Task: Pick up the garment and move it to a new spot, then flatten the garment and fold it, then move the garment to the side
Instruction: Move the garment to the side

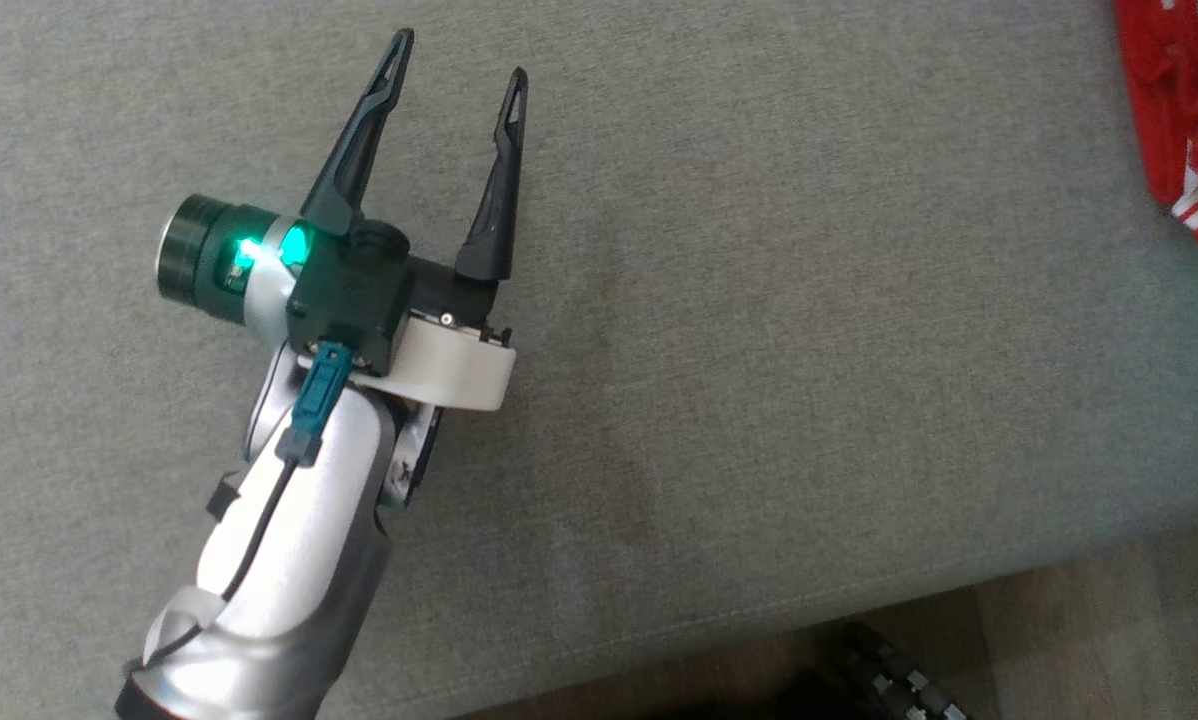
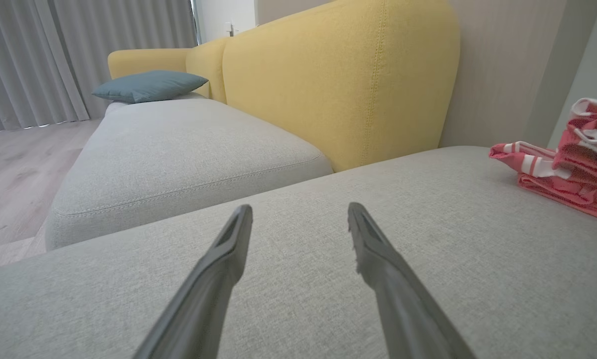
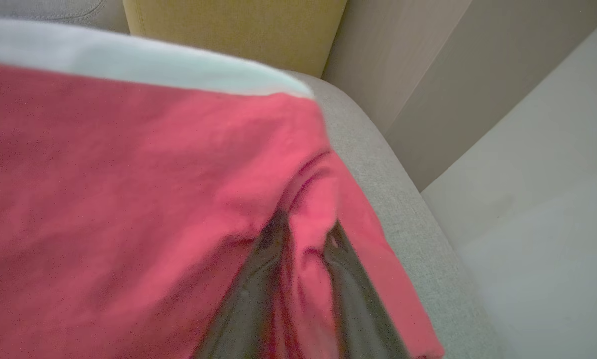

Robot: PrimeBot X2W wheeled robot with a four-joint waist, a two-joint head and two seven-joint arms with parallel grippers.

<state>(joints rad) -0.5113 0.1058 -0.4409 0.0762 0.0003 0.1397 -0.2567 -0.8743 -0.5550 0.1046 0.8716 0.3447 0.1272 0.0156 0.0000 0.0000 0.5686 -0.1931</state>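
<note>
Garment (image 1: 1184, 110), red with white stripes, lies bunched on the grey sofa seat (image 1: 759, 350) at the 2 o'clock corner of the head view, well apart from the left pincer (image 1: 459, 55). The left pincer (image 2: 299, 209) stands with its fingers wide apart and holds nothing, above bare seat fabric. In its wrist view the garment (image 2: 572, 159) sits at 3 o'clock and the yellow backrest (image 2: 338, 75) at 12 o'clock. In the right wrist view the right pincer (image 3: 304, 237) has its fingers close together, with a fold of the garment (image 3: 129, 199) clamped between them. The seat edge (image 3: 378, 164) shows at 2 o'clock, and this view is blurred.
</note>
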